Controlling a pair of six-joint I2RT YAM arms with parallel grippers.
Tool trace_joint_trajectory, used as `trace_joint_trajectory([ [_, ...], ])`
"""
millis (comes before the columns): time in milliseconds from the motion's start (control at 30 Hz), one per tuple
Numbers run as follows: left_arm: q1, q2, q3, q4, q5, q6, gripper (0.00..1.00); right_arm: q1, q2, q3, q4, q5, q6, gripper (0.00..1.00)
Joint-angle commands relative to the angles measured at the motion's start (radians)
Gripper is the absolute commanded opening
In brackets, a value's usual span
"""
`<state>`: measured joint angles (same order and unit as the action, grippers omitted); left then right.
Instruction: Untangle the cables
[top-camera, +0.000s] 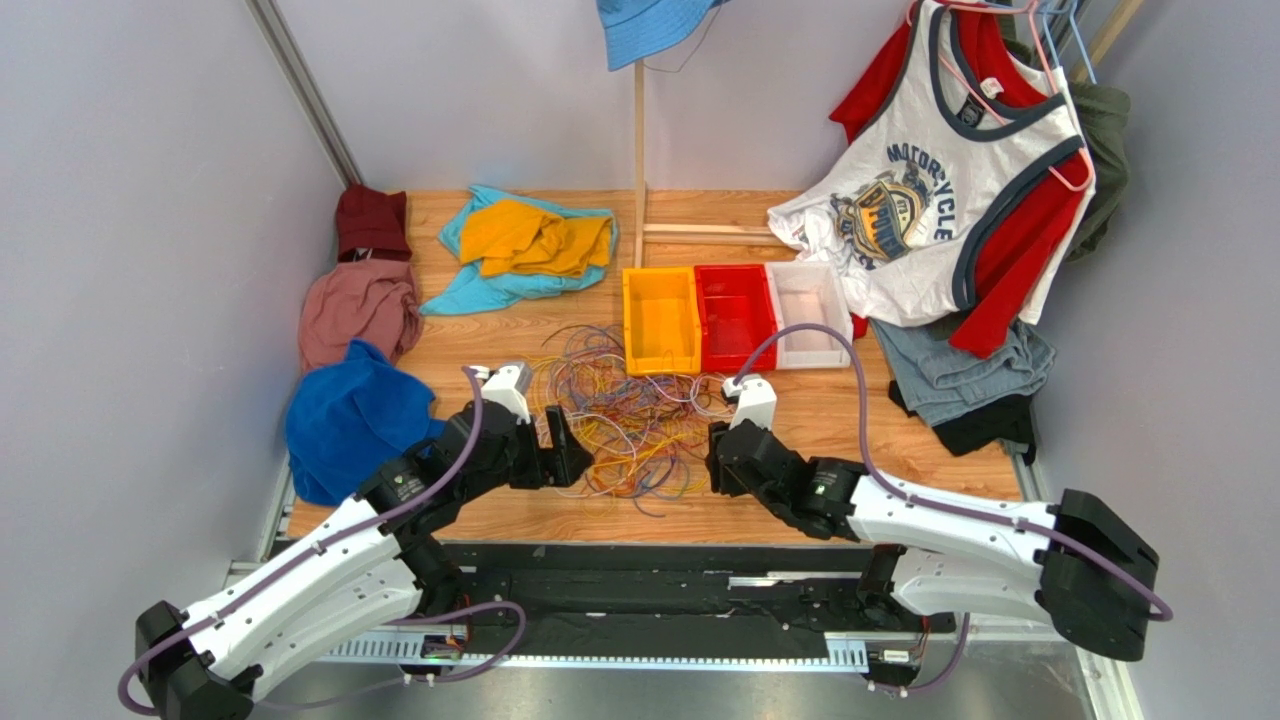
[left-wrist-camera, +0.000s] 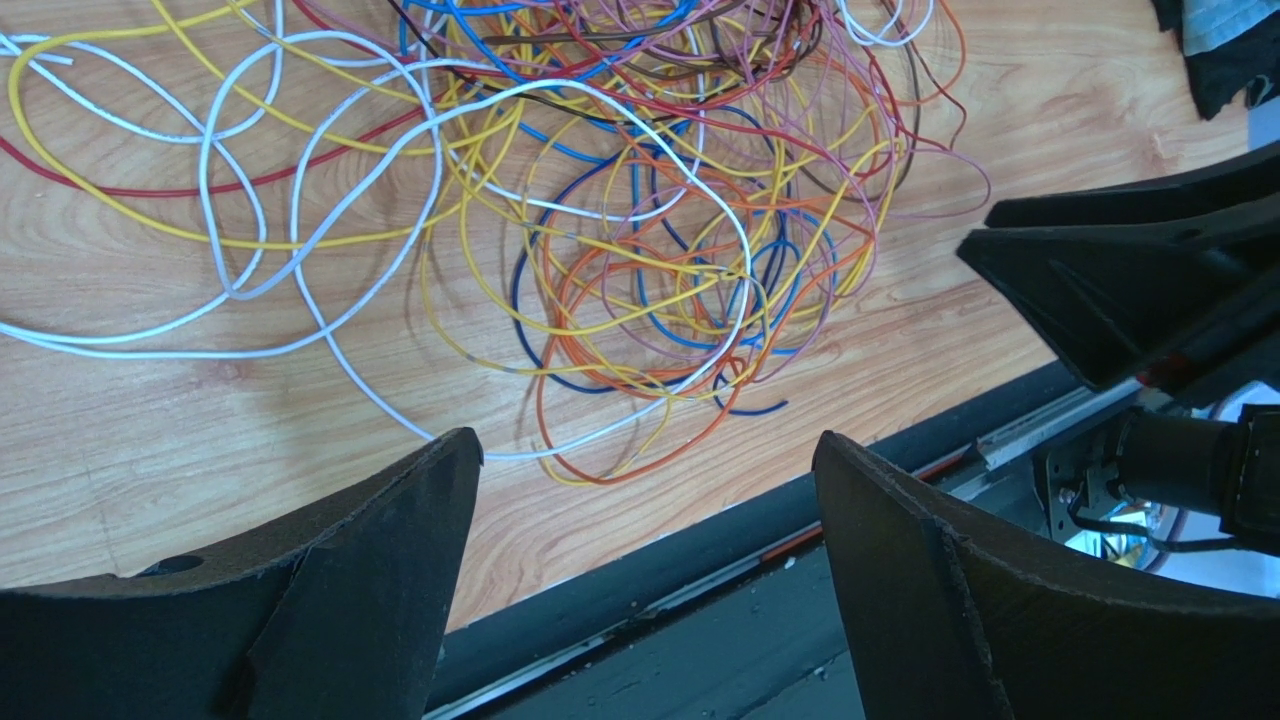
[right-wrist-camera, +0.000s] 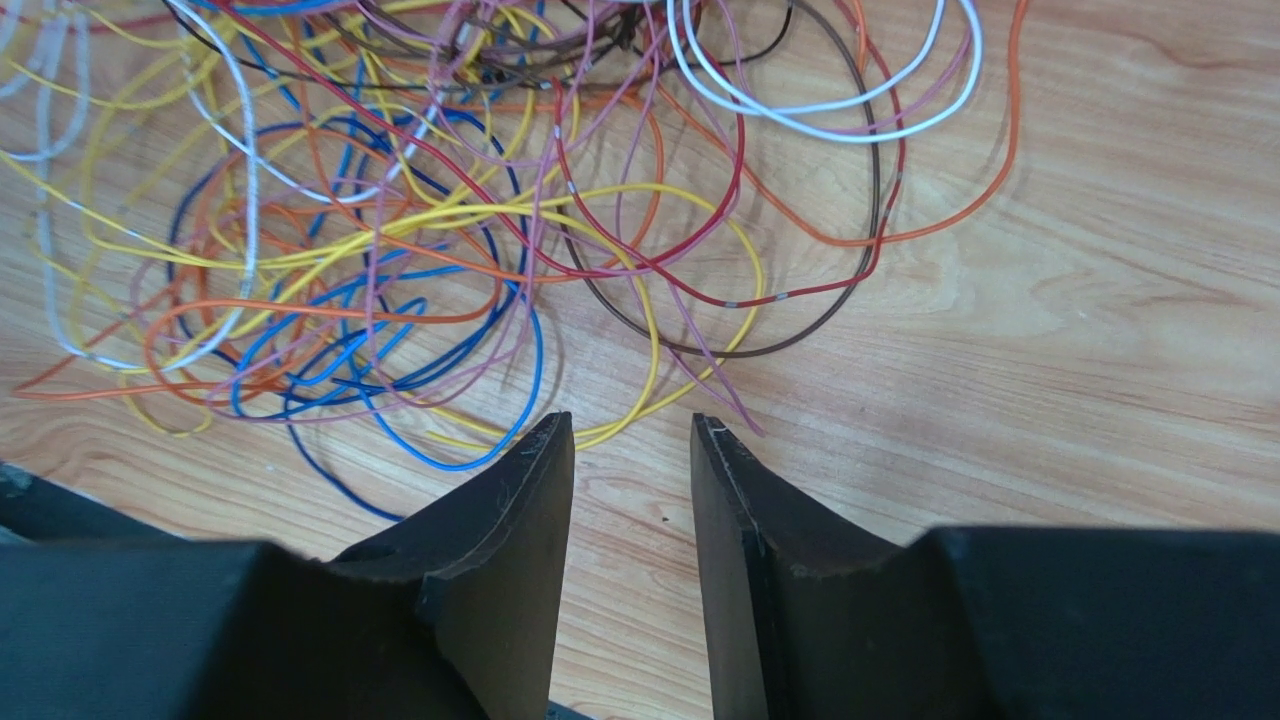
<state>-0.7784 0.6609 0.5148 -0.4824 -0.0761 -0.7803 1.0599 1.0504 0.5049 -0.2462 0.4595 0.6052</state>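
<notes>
progress: cables (top-camera: 631, 413) one knot, none separated | left gripper (left-wrist-camera: 646, 437) spread wide, empty | right gripper (right-wrist-camera: 631, 425) gap narrow, grasping nothing

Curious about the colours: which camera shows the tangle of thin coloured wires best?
Left wrist: the tangle of thin coloured cables lies close, strands distinct. Right wrist shows a smaller part; top external shows it whole but tiny.

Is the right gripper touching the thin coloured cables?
Cannot tell. In the right wrist view, thin coloured cables run up to the right gripper's fingertip; contact unclear.
</notes>
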Motion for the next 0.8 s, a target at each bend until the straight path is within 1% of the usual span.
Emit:
trace_joint_trajectory([
  [0,-0.001,-0.017,0.002,0.005,0.009,-0.008,0.91,0.006,0.087,0.026,0.090,0.005,-0.008,0.38],
  [233,-0.001,-0.021,-0.004,-0.004,-0.001,-0.007,0.91,0.006,0.223,0.075,0.116,0.051,-0.007,0.38],
  [433,-0.001,-0.020,-0.009,-0.004,-0.005,0.001,0.91,0.003,0.292,0.113,0.165,0.102,-0.021,0.36],
  [500,-0.001,-0.021,-0.012,-0.005,-0.005,0.001,0.91,-0.003,0.339,0.141,0.163,0.105,-0.022,0.32],
  [633,-0.001,-0.027,-0.015,-0.022,-0.008,0.001,0.91,-0.021,0.422,0.182,0.137,0.111,-0.004,0.26],
  [700,-0.001,-0.037,-0.015,-0.033,-0.011,0.001,0.91,-0.021,0.436,0.182,0.131,0.113,0.007,0.19],
  [733,-0.002,-0.049,-0.015,-0.036,-0.013,0.004,0.91,-0.021,0.431,0.178,0.130,0.111,0.013,0.18],
  [767,-0.001,-0.055,-0.016,-0.039,-0.016,0.003,0.91,-0.021,0.424,0.173,0.127,0.111,0.016,0.13],
])
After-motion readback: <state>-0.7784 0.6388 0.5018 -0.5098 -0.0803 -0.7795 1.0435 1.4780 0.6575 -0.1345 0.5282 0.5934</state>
